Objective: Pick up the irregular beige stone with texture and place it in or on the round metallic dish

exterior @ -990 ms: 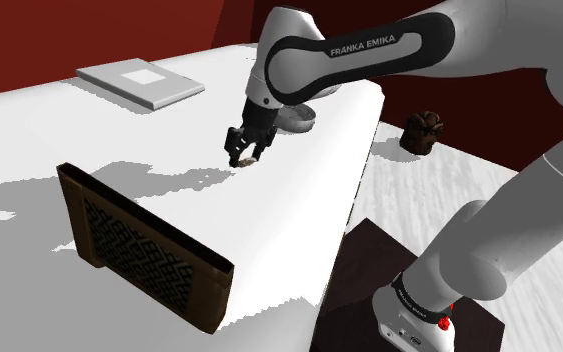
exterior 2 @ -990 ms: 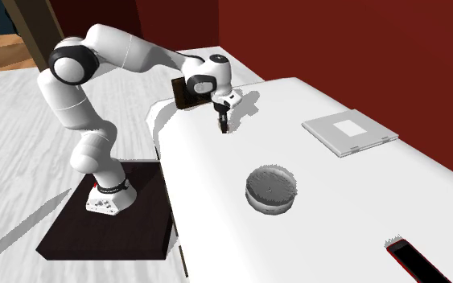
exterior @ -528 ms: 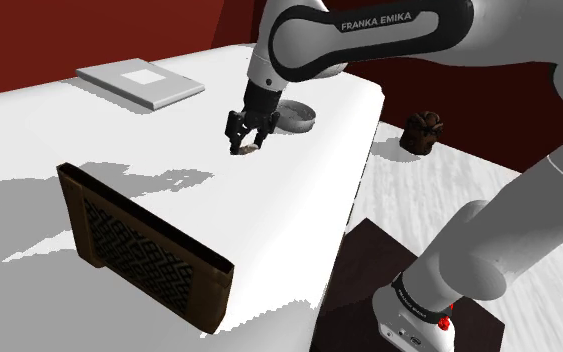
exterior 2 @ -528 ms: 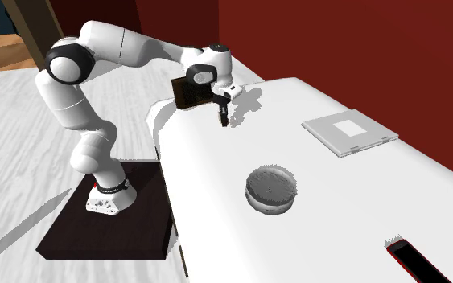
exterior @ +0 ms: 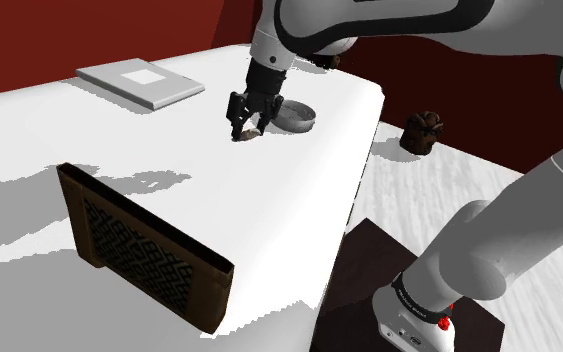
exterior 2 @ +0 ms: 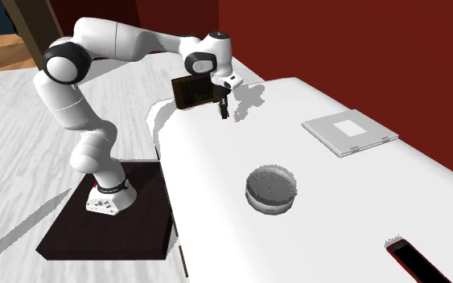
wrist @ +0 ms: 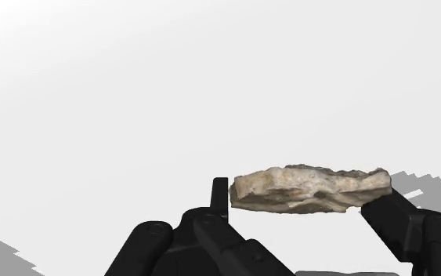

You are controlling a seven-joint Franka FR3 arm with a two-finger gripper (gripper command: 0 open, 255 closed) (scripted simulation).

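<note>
Stone [wrist: 311, 190] sits clamped between your jaws, its long axis spanning finger to finger, clear of the counter [exterior: 219, 200]. Dish [exterior 2: 269, 207] lies apart from the jaws and lower, not yet beneath them.

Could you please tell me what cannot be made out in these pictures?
Dish: in the shoulder view, its left part is hidden behind the gripper.
Stone: in the second exterior view, too small to tell from the fingers.
Dark red-edged object: cut off by the second exterior view's bottom edge; unidentifiable.
</note>
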